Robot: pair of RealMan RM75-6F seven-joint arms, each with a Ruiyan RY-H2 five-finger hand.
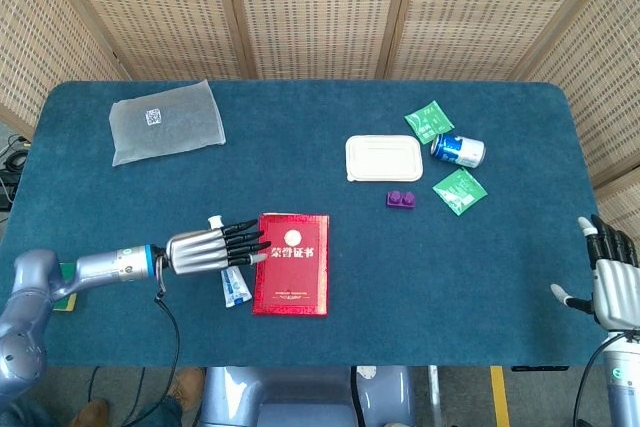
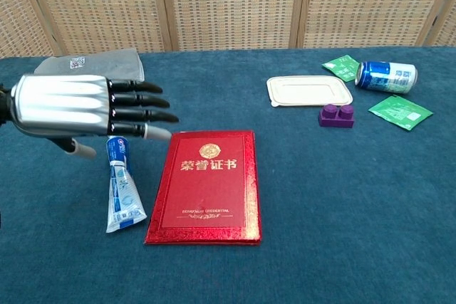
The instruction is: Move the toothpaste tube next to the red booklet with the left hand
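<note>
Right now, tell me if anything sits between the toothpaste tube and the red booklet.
Nothing visible does. The toothpaste tube lies on the table beside the red booklet, along its left edge; the left hand hovers over it, fingers spread.

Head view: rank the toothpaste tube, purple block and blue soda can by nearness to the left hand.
1. White-and-blue toothpaste tube, directly under the left hand.
2. Small purple block, to the right beyond the red booklet.
3. Blue soda can, far right.

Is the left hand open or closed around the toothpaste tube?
Open: left hand has fingers straight, above the toothpaste tube lying flat.
</note>
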